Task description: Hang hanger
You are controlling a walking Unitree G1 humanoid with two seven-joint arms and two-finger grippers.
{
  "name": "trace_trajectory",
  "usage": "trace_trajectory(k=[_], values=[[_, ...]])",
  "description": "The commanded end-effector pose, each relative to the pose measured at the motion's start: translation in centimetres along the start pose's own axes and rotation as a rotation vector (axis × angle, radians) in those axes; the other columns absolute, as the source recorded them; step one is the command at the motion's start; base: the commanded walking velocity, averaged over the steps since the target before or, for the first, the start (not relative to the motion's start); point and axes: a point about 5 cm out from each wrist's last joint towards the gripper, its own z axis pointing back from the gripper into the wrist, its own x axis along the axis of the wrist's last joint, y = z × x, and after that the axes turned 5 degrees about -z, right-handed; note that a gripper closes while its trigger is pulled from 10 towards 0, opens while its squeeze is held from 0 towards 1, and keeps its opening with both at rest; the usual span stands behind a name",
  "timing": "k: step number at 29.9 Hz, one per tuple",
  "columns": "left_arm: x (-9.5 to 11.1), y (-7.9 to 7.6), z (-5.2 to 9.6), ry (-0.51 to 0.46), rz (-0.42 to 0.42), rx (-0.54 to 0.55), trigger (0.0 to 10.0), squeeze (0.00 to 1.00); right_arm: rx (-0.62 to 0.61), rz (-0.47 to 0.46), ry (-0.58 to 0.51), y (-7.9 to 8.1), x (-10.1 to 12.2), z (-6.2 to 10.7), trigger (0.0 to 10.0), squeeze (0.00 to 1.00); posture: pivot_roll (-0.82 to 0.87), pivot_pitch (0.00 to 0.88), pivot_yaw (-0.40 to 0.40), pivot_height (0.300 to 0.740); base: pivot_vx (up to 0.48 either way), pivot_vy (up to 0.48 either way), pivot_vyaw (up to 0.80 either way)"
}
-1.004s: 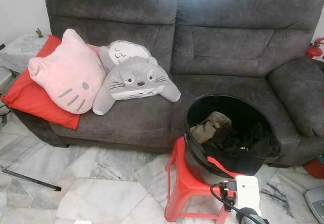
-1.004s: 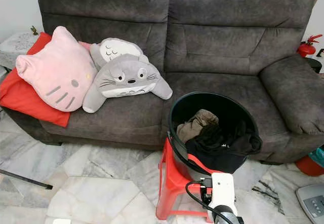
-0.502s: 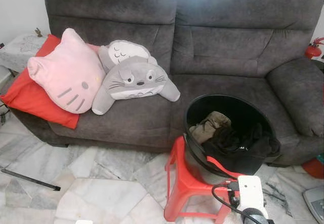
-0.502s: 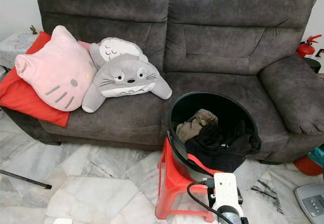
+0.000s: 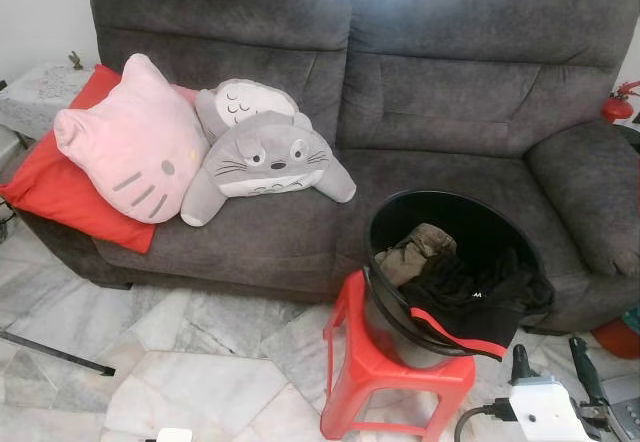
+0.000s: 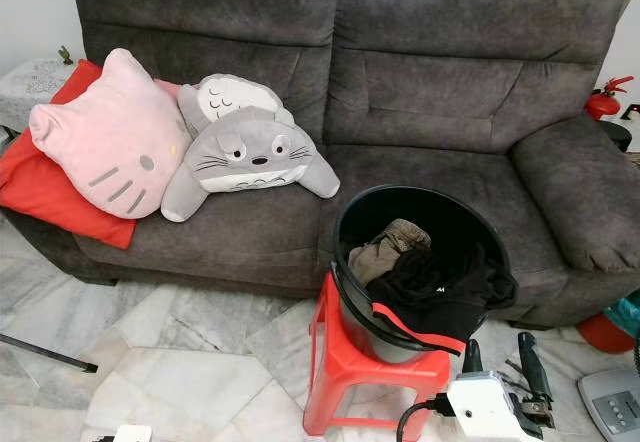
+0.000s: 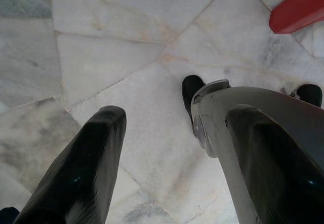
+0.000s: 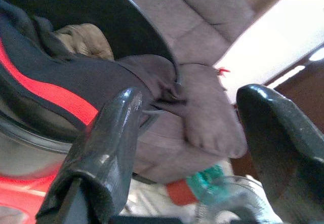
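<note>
The right gripper (image 6: 503, 360) hangs low in front of the robot, its two black fingers (image 8: 109, 148) spread apart with nothing between them, pointing up toward the rim of the black bucket (image 6: 352, 224) just ahead of it. That bucket stands on a red plastic stool (image 6: 345, 370) immediately beyond and to the left of the gripper, and holds crumpled clothes: a khaki piece (image 6: 385, 247) at the far side and a black garment with a red stripe (image 6: 432, 297) draped over the near rim, closest to the fingertips. No hanger can be made out among the clothes. Behind the bucket runs a dark grey sofa (image 6: 440, 92), with a pink cat cushion (image 6: 105, 142), a grey plush toy (image 6: 245, 152) and a red cushion (image 6: 35, 187) lying well away to the gripper's left. The left gripper (image 7: 172, 148) hangs idle over the marble floor (image 7: 121, 46), its fingers parted and empty, the robot's own leg beside one of them.
</note>
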Motion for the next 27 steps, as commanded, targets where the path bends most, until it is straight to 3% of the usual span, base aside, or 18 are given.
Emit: trace_trajectory(k=[1, 6, 14, 21, 27], values=[[-0.6, 0.0, 0.1, 0.025, -0.015, -0.006, 10.0, 0.0, 0.067, -0.032, 0.006, 0.7, 0.0, -0.3, 10.0, 0.0, -0.11, 0.0, -0.038, 0.74, 0.0, 0.0, 0.0], [-0.5, 0.1, 0.1, 0.025, -0.008, -0.004, 10.0, 0.0, 0.151, -0.088, 0.069, 1.8, -1.0, -0.4, 10.0, 0.0, -0.1, 0.0, -0.042, 0.74, 0.0, 0.0, 0.0], [-0.8, 0.5, 0.1, 0.04, -0.006, -0.002, 10.0, 0.0, 0.173, -0.097, 0.065, 2.0, -1.0, -0.9, 10.0, 0.0, -0.1, 0.0, -0.042, 0.74, 0.0, 0.0, 0.0], [-0.9, 0.5, 0.2, 0.045, -0.004, -0.004, 10.0, 0.0, 0.201, -0.057, 0.161, 2.6, -2.5, -0.8, 10.0, 0.0, -0.1, 0.0, -0.046, 0.74, 0.0, 0.0, 0.0], [-0.9, 0.4, 0.2, 0.048, -0.005, -0.006, 10.0, 0.0, 0.192, -0.052, 0.153, 2.5, -2.6, -1.2, 10.0, 0.0, -0.1, 0.0, -0.047, 0.74, 0.0, 0.0, 0.0]])
